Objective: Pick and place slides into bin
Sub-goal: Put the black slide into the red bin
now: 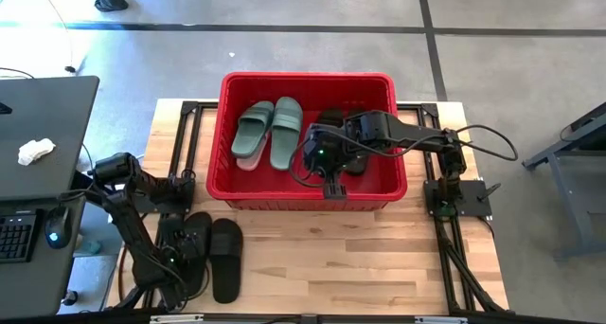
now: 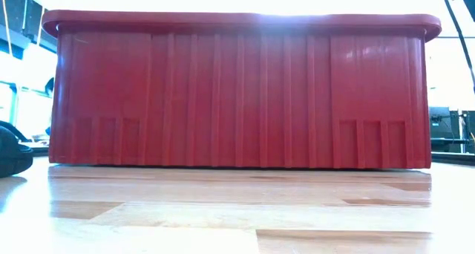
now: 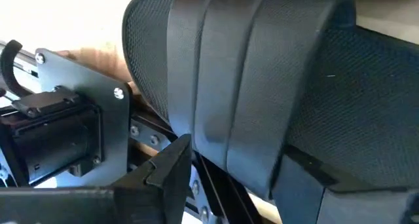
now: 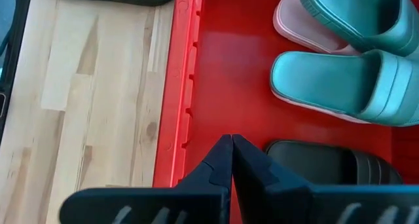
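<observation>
the large red plastic crate with a thick rim (image 1: 225, 135) stands at the far middle of the pale wooden table (image 1: 322, 258). inside it lie two sage-green rubbery slide sandals (image 1: 268, 133), side by side, with a pale pink sandal (image 4: 308, 31) partly under them and a black sandal (image 4: 327, 164) just beside.

two black rubbery slide sandals remain outside, on the table's near left corner: one (image 1: 225, 258) lies free, the other (image 1: 192, 243) sits under the left gripper (image 1: 180, 258). the left wrist view is filled with this sandal's textured strap (image 3: 262, 86), close against the gripper, whose jaws stand fairly wide; whether they grip the strap already cannot be told.

the right gripper (image 4: 230, 160) hangs high above the crate, over its near rim, fingers pressed together and holding nothing.

these sandals look light, flexible and matte, so probably grippy rather than slippery, and not fragile. the wide strap arch or the sole edge seems the best hold; a grip at the toe would likely let the sandal droop and swing.
</observation>
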Controlling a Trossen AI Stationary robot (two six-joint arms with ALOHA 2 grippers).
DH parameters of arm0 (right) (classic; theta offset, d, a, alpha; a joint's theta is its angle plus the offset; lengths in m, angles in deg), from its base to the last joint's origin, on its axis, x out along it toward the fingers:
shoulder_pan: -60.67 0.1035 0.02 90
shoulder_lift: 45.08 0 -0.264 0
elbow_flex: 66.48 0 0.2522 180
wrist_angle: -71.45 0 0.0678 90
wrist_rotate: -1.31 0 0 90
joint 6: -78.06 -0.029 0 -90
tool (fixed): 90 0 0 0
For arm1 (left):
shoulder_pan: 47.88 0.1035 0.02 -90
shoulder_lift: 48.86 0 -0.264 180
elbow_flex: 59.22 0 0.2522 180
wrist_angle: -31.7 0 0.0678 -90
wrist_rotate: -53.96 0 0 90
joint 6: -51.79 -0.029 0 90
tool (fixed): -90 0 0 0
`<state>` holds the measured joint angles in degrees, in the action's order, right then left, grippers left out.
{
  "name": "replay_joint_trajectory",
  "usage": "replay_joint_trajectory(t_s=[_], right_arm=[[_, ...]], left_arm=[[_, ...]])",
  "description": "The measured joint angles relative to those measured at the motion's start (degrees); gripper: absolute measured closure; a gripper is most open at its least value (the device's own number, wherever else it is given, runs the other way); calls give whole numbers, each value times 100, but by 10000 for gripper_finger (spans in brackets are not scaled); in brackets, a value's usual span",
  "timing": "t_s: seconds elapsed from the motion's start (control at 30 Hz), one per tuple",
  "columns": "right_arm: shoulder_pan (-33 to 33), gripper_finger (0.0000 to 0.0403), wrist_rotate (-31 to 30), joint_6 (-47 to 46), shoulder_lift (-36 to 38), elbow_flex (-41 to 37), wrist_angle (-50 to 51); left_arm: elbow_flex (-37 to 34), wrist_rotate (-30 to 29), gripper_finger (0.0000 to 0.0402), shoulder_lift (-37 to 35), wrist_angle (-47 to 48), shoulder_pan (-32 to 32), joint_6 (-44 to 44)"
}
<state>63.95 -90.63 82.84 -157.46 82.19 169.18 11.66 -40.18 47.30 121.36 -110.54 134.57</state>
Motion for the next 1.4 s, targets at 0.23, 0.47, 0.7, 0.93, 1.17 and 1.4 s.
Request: replay_joint_trajectory(t_s=[0.23,0.47,0.7,0.93,1.17,1.4], right_arm=[[-2,403,-163,1,0,0,-166],[-2,403,-219,15,0,0,-200],[-2,403,-223,15,0,0,-206],[-2,403,-225,18,0,0,-206],[-2,403,-223,71,0,0,-206],[-4,403,-213,172,0,0,-202]], left_arm=[[-142,-221,236,0,31,0,0],[-144,-431,316,0,35,0,4],[-84,-445,387,0,34,2,37],[513,-429,393,1,241,2,166],[1655,-437,396,0,1088,0,145],[2789,-867,398,2,1402,0,-145]])
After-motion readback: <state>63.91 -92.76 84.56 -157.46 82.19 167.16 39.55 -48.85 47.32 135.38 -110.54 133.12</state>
